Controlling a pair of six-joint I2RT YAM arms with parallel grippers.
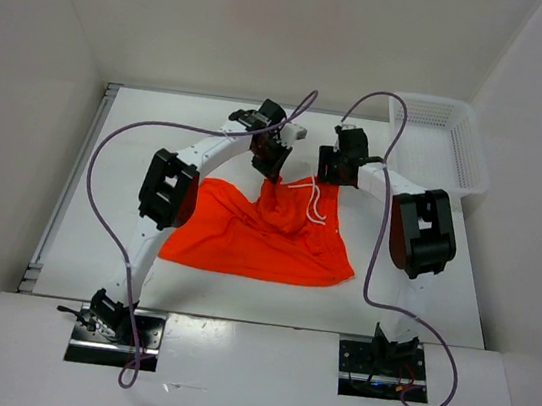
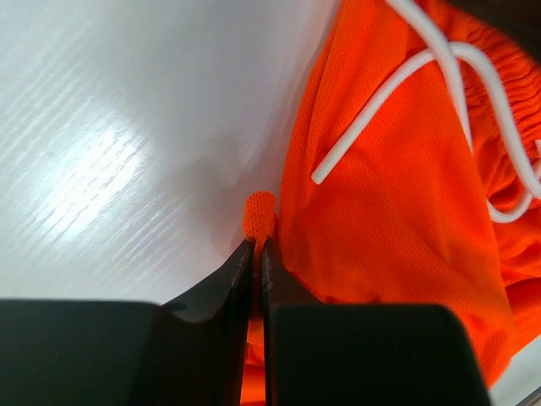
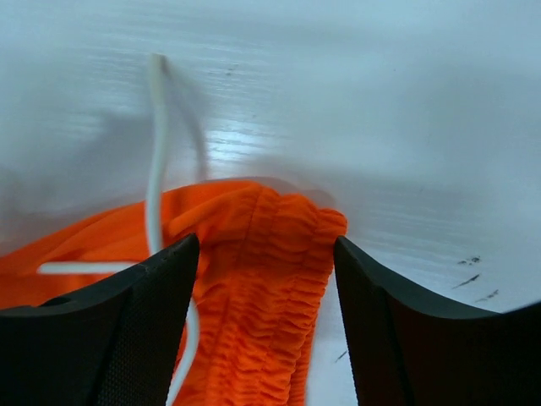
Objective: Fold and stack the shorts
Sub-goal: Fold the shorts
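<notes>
The bright orange shorts lie spread on the white table, bunched up at their far edge. My left gripper is at that far edge, shut on a small pinch of the orange fabric. The shorts fill the right of the left wrist view, and the white drawstring crosses them. My right gripper stands open at the far right corner. Its fingers sit on either side of the gathered waistband without closing on it. The drawstring trails onto the table beside the left finger.
A white mesh basket stands at the far right corner of the table, just behind the right arm. A metal rail runs along the table's left edge. Purple cables loop over both arms.
</notes>
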